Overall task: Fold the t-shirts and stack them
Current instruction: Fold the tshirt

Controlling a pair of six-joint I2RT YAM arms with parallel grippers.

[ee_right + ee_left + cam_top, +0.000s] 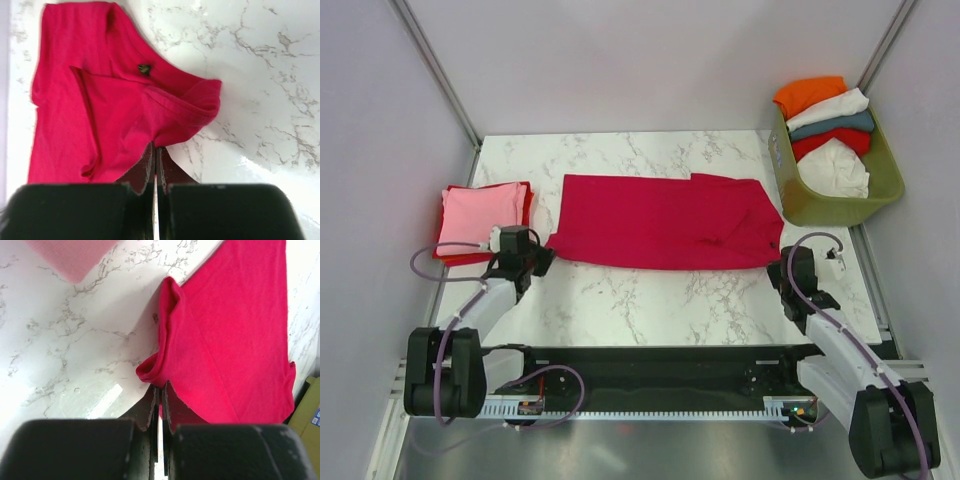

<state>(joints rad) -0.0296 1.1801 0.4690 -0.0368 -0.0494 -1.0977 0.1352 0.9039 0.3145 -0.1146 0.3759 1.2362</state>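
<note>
Looking down from the top view, finds the crimson t-shirt [665, 222] spread wide across the middle of the counter [650, 300], far edge straight, near edge slightly wavy. Shows the left pincer [544, 260] pressed together on that shirt's near-left corner and the right pincer [782, 264] pressed together on its near-right corner. Leaves a bare band of marble between the shirt's near edge and the arm bases, and a narrower one beyond its far edge. Places a folded pink t-shirt [478, 215] at the counter's left edge, on top of a red layer [528, 210], near the left pincer but apart from the crimson cloth. Sets an olive-green basket [830, 212] at the far-right corner, just beside the crimson shirt's right end, holding 5 bundled shirts [830, 125].

From the left wrist: pinches a curled crimson corner between closed tips, cloth fanning away to the right. Shows bare marble on the left and the pink corner at the view's top edge.

From the right wrist: clamps a folded hem corner the same way. Shows a small dark tag [145, 68] on the cloth and open marble on the right.
</note>
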